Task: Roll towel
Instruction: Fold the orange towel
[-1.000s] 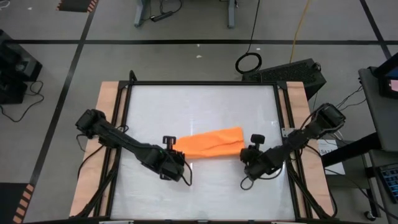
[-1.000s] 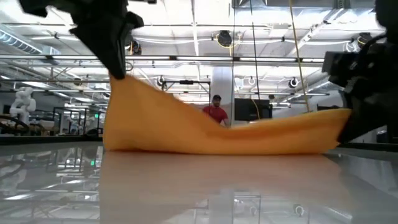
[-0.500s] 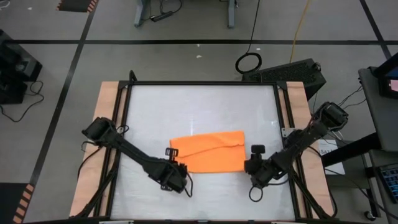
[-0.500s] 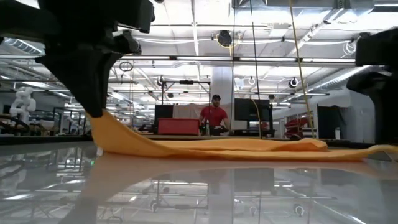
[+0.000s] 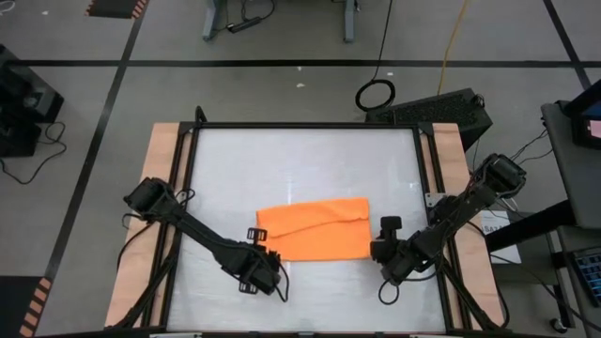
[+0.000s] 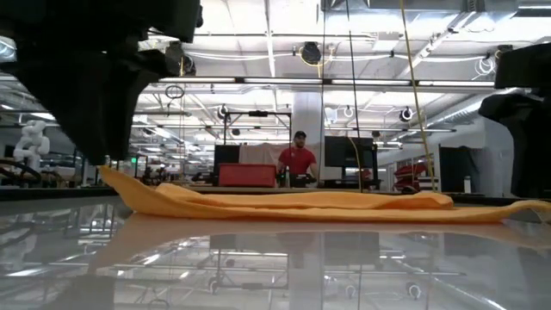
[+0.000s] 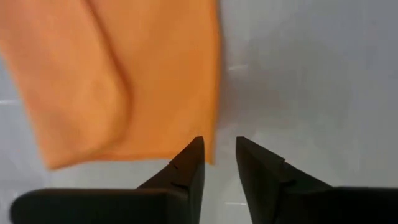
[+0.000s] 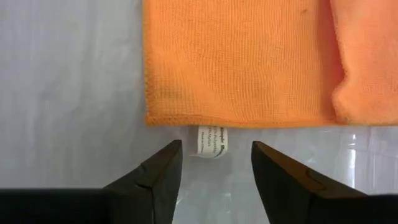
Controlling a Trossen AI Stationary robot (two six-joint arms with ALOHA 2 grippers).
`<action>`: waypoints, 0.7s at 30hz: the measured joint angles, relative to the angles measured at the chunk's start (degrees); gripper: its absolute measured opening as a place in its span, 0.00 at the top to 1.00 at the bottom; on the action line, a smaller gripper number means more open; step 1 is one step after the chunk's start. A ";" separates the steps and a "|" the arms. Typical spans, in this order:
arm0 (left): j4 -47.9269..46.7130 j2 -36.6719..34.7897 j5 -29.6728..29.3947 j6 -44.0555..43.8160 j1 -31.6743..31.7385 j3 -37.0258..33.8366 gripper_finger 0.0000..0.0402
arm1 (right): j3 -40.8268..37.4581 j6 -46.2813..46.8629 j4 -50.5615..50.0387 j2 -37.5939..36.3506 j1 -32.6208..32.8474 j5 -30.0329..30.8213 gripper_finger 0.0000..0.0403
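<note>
The orange towel (image 5: 315, 230) lies spread flat on the white tabletop, with a flap folded over along its far side (image 7: 74, 93). My left gripper (image 5: 263, 261) points down at the towel's near left corner (image 7: 211, 152). It is open by a narrow gap (image 7: 217, 146) with bare table between the fingers. In the low view that corner (image 6: 112, 176) stands slightly off the table under the gripper. My right gripper (image 8: 216, 149) is open just off the towel's near right corner. Its fingers stand on either side of the white label (image 8: 211, 142). My left gripper has one fingertip (image 7: 194, 152) in front of the towel's near left corner; I cannot tell whether it touches the cloth. Nothing lies between its fingers. My right gripper touches nothing.
A black frame (image 5: 305, 126) rims the tabletop, with wooden boards (image 5: 161, 169) at both sides. Bare tabletop lies far of the towel (image 5: 300, 164). A keyboard (image 5: 441, 108) sits off to the right of the table, toward its near right corner. A person (image 6: 298, 155) stands in the room behind.
Both grippers have moved toward the table's near edge, the left one also down. The towel's near edge, held up a second ago, has been drawn out and laid down, so a narrow band became a flat rectangle. Its right end now lies free of my right gripper.
</note>
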 joint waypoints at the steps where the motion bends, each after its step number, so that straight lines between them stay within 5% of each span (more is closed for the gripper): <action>1: -0.19 0.00 1.35 -0.28 -0.03 0.00 0.72 | 0.00 -0.35 -0.38 -0.17 0.00 0.00 0.55; 10: -3.81 -0.49 4.05 -0.30 0.05 0.00 0.65 | 0.02 -0.30 -5.65 -6.15 -0.48 12.06 0.58; 21: -5.94 -4.81 -14.16 0.59 1.65 0.04 0.65 | -0.16 -11.79 0.03 -9.52 -8.64 16.22 0.62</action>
